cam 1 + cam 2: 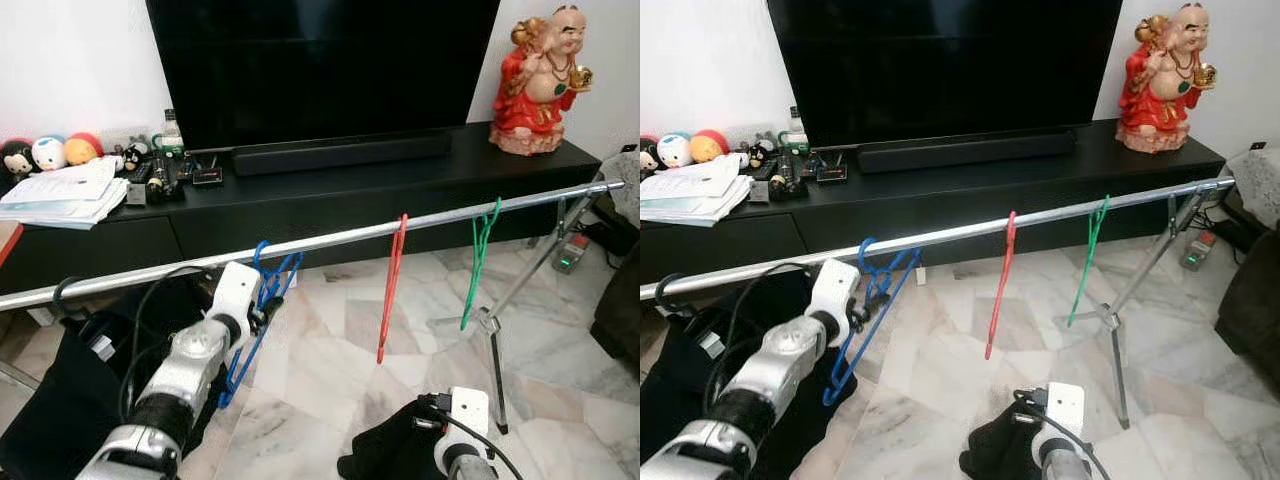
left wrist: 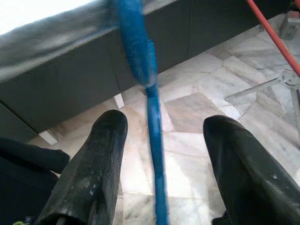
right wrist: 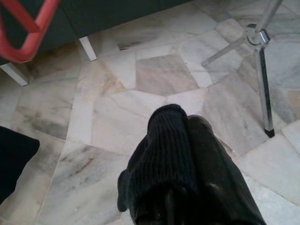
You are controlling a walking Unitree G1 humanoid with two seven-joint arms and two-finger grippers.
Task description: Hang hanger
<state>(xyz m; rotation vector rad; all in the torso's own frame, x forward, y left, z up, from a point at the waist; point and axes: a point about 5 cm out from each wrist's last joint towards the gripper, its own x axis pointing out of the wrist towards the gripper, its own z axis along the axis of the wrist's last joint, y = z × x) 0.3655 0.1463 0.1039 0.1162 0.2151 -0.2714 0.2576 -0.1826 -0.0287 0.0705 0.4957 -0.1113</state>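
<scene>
Left gripper point(image 2: 161, 164) stands open, its black fingers either side of the blue plastic hanger point(image 1: 872, 300) without touching — we find the hook already over the silver metal rail point(image 1: 940, 236) toward its left end, long axis hanging downward.

Blue hanger point(image 2: 140, 61) blurred near the rail point(image 2: 51, 42) — lower end cut off.

A metal rail point(image 1: 330, 240) carries blue point(image 1: 262, 300), red point(image 1: 392, 290) and green hangers point(image 1: 477, 262).
</scene>
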